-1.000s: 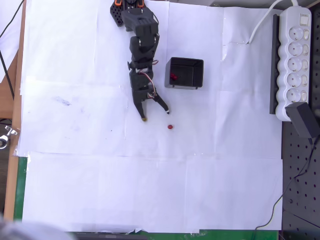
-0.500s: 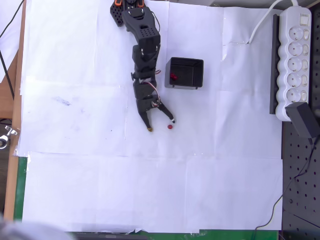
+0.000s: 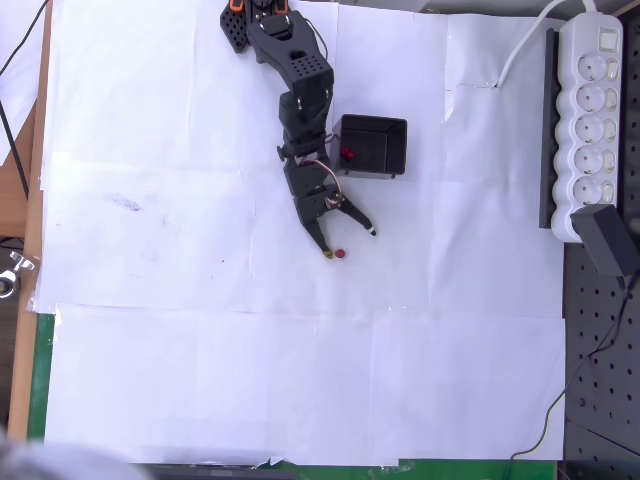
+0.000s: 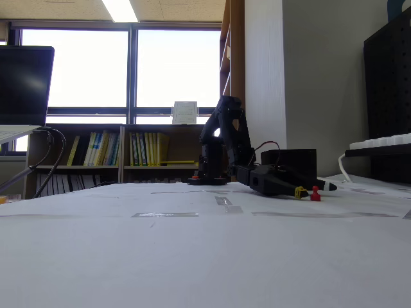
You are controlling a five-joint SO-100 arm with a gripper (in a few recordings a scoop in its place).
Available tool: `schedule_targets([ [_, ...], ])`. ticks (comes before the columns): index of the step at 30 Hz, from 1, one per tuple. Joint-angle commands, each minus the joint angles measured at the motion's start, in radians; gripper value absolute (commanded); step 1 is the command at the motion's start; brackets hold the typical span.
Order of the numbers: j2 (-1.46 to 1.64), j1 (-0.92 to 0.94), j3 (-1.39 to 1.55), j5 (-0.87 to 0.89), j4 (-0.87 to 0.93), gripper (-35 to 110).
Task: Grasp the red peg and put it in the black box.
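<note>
Low over the desk (image 3: 150, 350), the claw (image 3: 350, 243) is spread, straddling the red peg (image 3: 341, 254) for a pinch, black box (image 3: 370, 146) at one o'clock.

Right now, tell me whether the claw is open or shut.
Open. In the overhead view the claw has its two fingers spread in a V, with the red peg on the paper between their tips, not gripped.

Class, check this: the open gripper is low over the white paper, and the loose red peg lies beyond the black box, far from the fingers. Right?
Not quite. The overhead view shows the red peg right by the open gripper, on the white paper between its fingertips' reach, well short of the black box.
</note>
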Motion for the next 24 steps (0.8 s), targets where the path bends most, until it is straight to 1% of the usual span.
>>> schedule_targets([
  [1,-0.005,-0.015,0.051,-0.008,-0.018,38],
  [4,-0.006,-0.009,0.054,-0.012,-0.008,38],
  [14,-0.074,0.021,0.046,-0.005,0.144,38],
  [24,-0.089,0.038,0.048,-0.005,0.193,38],
])
